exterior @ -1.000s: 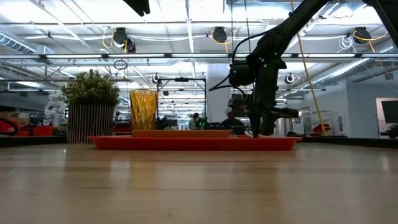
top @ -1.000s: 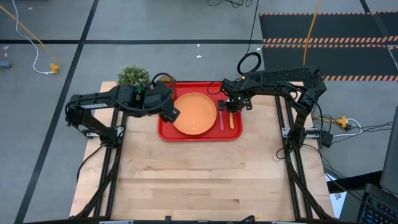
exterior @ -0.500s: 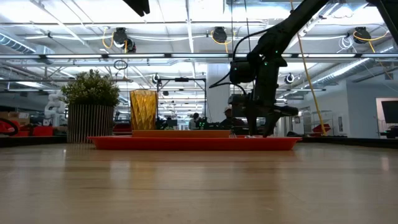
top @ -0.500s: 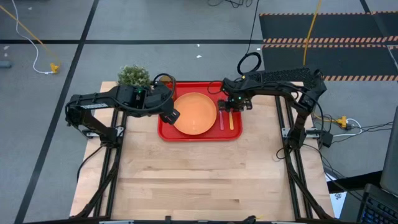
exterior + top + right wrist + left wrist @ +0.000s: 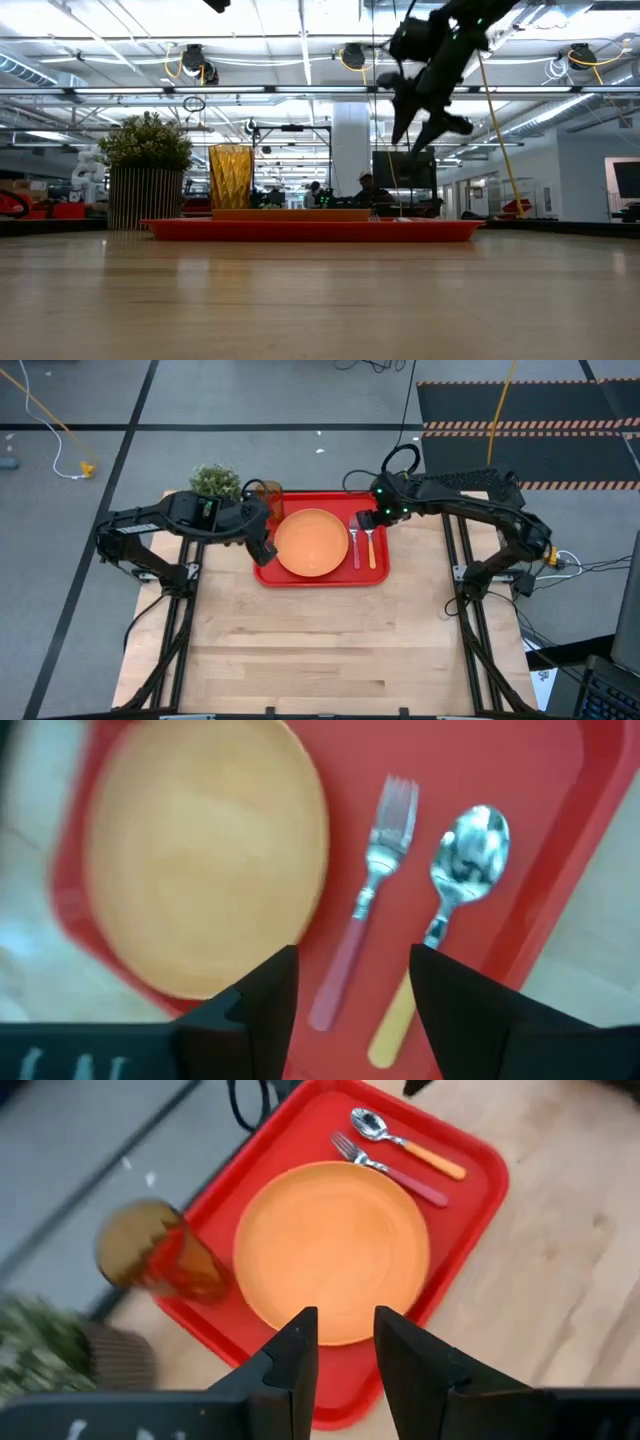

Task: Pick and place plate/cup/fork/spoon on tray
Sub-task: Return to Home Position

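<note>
On the tabletop [image 5: 330, 650], the tray [image 5: 320, 581] holds the plate [image 5: 311, 543], cup [image 5: 270, 497], fork [image 5: 356, 548] and spoon [image 5: 370, 548]; the right tool [image 5: 364, 520], spread and empty, has just risen clear of the spoon, and the left tool [image 5: 262, 547] hangs spread at the tray's left edge: loading looks finished.

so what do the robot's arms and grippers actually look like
Both arms are dark, nearly black, built of slim jointed segments. The left arm and right arm each carry a looping black cable near the wrist; the right one shows small green lights. The left gripper and right gripper each have two flat black fingers with angled tips.
</note>
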`<state>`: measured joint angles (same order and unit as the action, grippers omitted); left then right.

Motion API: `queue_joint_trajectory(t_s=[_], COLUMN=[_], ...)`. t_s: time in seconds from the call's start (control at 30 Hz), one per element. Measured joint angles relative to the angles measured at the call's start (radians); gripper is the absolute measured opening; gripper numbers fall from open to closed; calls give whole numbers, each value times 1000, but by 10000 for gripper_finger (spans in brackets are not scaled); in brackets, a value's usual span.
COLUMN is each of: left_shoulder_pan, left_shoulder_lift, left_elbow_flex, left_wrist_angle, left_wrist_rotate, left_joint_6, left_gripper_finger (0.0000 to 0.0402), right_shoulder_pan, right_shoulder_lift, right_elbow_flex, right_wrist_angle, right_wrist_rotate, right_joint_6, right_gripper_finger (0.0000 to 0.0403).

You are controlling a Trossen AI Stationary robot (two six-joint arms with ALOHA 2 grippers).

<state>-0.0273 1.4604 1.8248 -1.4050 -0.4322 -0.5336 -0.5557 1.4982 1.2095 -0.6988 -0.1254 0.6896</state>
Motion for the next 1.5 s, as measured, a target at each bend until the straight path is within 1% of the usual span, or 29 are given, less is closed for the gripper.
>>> queue_joint_trajectory(t_s=[0.13, 0.2, 0.4, 0.53, 0.67, 0.8, 0.87, 0.93, 0.97, 1.03, 1.13, 1.23, 1.27, 1.4, 1.5], left_shoulder_pan=[0, 0, 0, 11, 23, 48, 63, 79, 85, 91, 95, 94, 94, 85, 71], left_shoulder_lift=[-24, -36, -54, -71, -96, -106, -110, -112, -112, -112, -114, -113, -113, -113, -113], left_elbow_flex=[0, 0, 0, -1, -1, -1, -4, -5, -6, -6, -6, -6, -6, -6, -6], left_wrist_angle=[6, 0, 0, -8, -1, -5, -5, -7, -6, -2, -2, 40, 63, 141, 154], left_wrist_rotate=[-47, -71, -82, -82, -74, -64, -49, -21, -12, -12, -12, -12, -11, -11, -9], left_joint_6=[226, 303, 383, 380, 397, 420, 424, 425, 425, 425, 419, 419, 394, 210, 166], left_gripper_finger=[104, 104, 104, 103, 96, 64, 37, 11, 7, 10, 18, 20, 20, 14, 6], right_shoulder_pan=[29, 51, 115, 143, 155, 158, 158, 158, 158, 159, 158, 159, 159, 158, 158], right_shoulder_lift=[-94, -142, -266, -330, -394, -456, -484, -512, -526, -553, -588, -624, -635, -674, -706], right_elbow_flex=[0, 0, 0, 0, 0, 0, 0, 0, 0, 0, 0, 0, 0, 0, -10], right_wrist_angle=[7, 28, 75, 102, 119, 127, 125, 123, 123, 119, 118, 118, 118, 118, 124], right_wrist_rotate=[23, 26, 25, 23, 19, 15, -20, -62, -72, -112, -163, -168, -168, -170, -219], right_joint_6=[-4, -8, -20, -110, -230, -348, -428, -520, -558, -614, -633, -673, -701, -835, -911], right_gripper_finger=[175, 169, 143, 114, 73, 27, 8, 4, 6, 4, 1, 1, 1, 0, 0])
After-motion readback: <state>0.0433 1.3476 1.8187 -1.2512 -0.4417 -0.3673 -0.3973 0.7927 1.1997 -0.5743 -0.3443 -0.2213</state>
